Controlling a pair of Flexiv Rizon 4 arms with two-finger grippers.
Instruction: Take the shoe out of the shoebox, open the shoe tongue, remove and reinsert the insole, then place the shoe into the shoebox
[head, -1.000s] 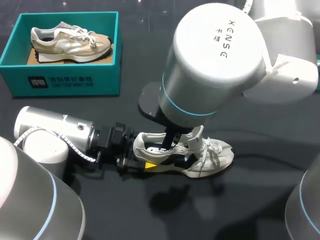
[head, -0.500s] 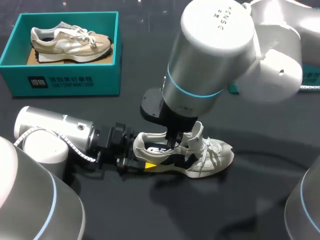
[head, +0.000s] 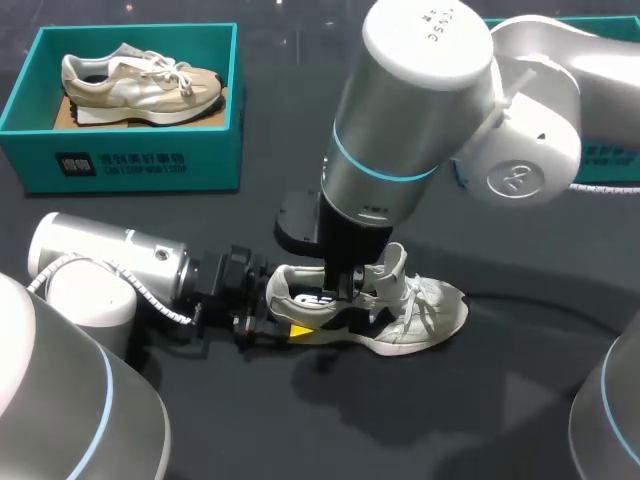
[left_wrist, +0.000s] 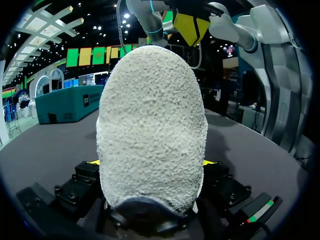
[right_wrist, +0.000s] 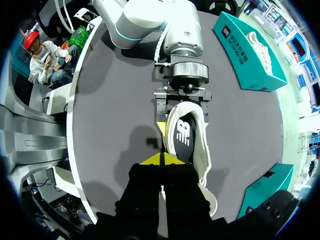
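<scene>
Evidently the insole step is in hand: the shoe (head: 400, 310) lies on the table (head: 500, 400), heel clamped in the left claw (head: 285, 315). The right claw (right_wrist: 162, 160), tips pressed together, is still above the shoe, coming down toward its opening. Next I'd expect it to pinch the insole's edge and lift.

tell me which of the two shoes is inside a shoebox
The beige shoe, lying in the teal shoebox at the far left. The white shoe is out on the table, its heel gripped by the left pincer.
</scene>
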